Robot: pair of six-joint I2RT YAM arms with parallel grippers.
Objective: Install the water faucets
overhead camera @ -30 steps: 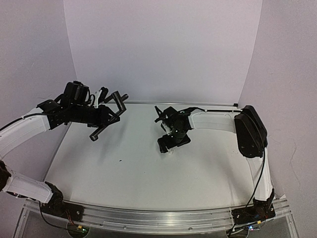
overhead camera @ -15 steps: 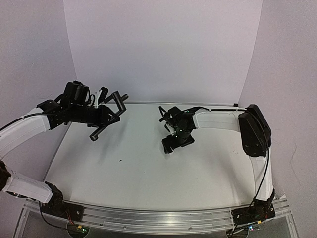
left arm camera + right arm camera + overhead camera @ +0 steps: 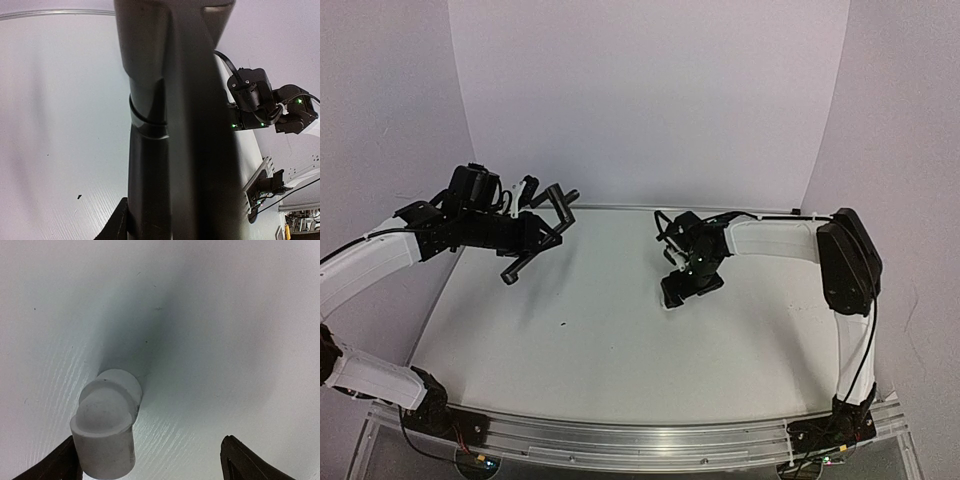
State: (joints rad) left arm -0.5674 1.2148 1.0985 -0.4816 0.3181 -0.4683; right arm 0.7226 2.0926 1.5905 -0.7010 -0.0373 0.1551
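Shifted rightward, right gripper [image 3: 152, 458] is held wide, empty, white fitting [image 3: 105, 432] off-centre beside one finger, to be centred before closing; black pipe [image 3: 517, 266] is clamped in left gripper [image 3: 538, 232].

Black pipe [image 3: 520, 265] tilted aloft; white fitting [image 3: 105, 430] on table [image 3: 600, 360].

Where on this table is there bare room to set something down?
The table's near half, by the front rail, is bare but for a speck. So is the far middle, between the black pipe and the right end effector. Crowded: beneath the left end effector holding that pipe, and around the white fitting.
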